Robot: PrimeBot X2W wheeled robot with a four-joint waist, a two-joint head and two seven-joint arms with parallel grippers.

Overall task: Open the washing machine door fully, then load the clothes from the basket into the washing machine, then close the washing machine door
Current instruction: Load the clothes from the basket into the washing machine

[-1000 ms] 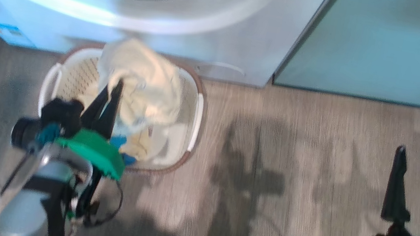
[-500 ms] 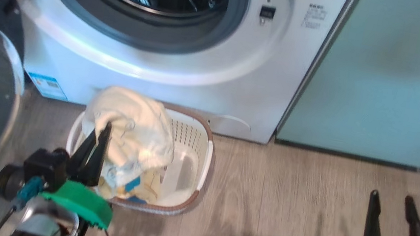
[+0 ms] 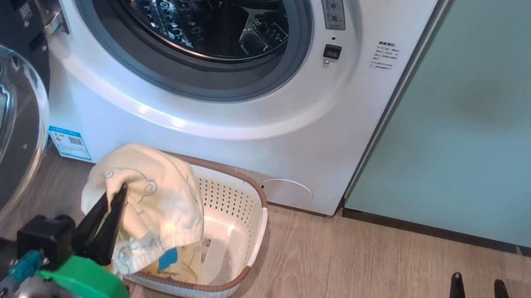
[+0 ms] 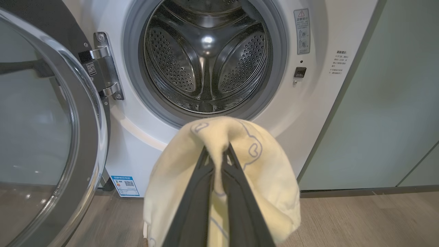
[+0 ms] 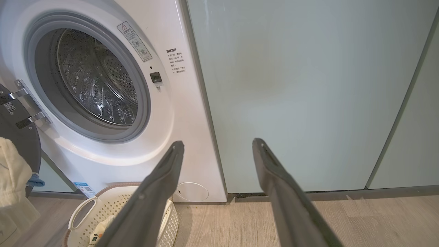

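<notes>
Clamps a pale-yellow soft garment (image 4: 260,171) in the left gripper (image 4: 215,154) over the cream perforated plastic basket (image 3: 260,224), below the mouth of the white washing machine (image 3: 224,136); holds the right gripper (image 3: 477,280) wide, empty. Risks snagging drooping folds on the grey rubber ring (image 3: 184,81), or slipping free.

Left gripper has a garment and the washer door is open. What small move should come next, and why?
Probably carry the pale-yellow garment up and forward into the drum opening. The left gripper is shut on it, the cloth hangs over the basket, the washing machine door stands wide open to the side, and the drum looks empty, so the way in seems free.
</notes>
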